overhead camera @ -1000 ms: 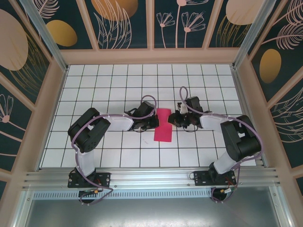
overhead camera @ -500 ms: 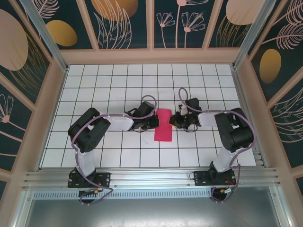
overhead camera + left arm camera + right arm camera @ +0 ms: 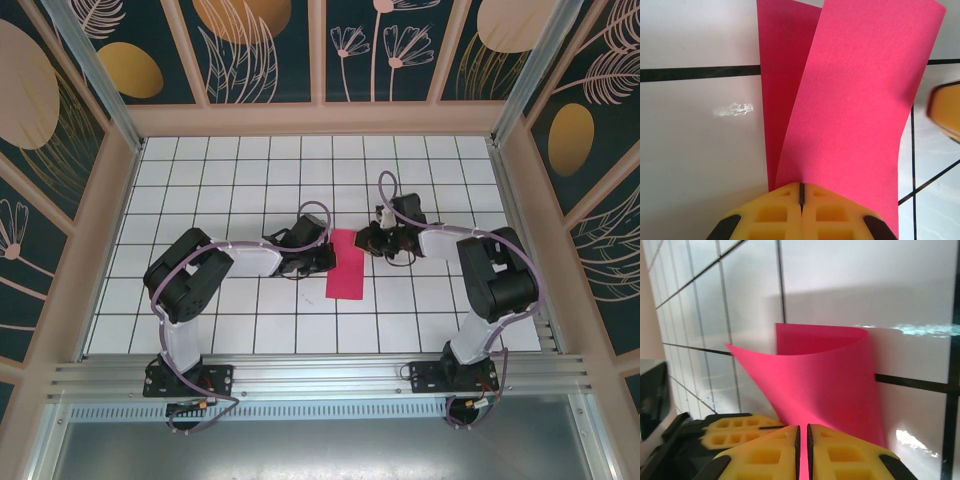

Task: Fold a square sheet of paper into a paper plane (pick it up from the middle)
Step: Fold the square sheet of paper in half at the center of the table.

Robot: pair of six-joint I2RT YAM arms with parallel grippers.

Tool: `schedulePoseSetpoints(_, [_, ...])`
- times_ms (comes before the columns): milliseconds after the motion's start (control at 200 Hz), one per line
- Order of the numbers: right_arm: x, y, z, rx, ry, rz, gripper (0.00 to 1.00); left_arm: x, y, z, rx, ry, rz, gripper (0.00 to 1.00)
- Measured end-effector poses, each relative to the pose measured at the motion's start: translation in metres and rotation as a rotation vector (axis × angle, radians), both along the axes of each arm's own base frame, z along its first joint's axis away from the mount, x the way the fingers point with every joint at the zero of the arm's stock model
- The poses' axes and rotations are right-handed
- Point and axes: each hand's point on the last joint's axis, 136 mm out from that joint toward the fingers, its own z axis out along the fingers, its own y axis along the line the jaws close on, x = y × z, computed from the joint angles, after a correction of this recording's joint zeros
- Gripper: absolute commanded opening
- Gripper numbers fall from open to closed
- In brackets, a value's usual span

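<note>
The square sheet of paper (image 3: 345, 266) is magenta-red and lies doubled over near the middle of the tiled table, its upper layer curling up. My left gripper (image 3: 328, 258) is shut on the sheet's left edge; in the left wrist view the paper (image 3: 850, 100) fans out from the closed yellow fingertips (image 3: 801, 186). My right gripper (image 3: 366, 242) is partly open around the far right part of the sheet. In the right wrist view the lifted layer (image 3: 825, 375) runs down into the narrow slit between its jaws (image 3: 803, 428). No paper plane is in view.
The white tiled table (image 3: 240, 180) with black grid lines is ringed by a tan frame and patterned walls (image 3: 260, 50). The left gripper's yellow fingers (image 3: 740, 430) sit close beside the right gripper's. A metal rail (image 3: 320, 375) carries both arm bases.
The right gripper has moved a little toward the far side and left along the sheet, and its arm has swung inward. The left arm and its grip stay still.
</note>
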Motion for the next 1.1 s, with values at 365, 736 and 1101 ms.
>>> schedulePoseSetpoints(365, [0.0,-0.006,-0.022,-0.021,0.061,-0.018,0.16,0.0,0.0,0.0,0.002,-0.004,-0.005,0.0])
schedulePoseSetpoints(736, [0.034,-0.001,0.011,-0.016,-0.02,-0.028,0.16,0.0,0.0,0.0,0.002,-0.004,-0.006,0.0])
schedulePoseSetpoints(1101, [0.035,-0.007,-0.024,-0.057,0.055,-0.048,0.16,0.001,0.0,0.0,0.001,-0.006,-0.005,0.0])
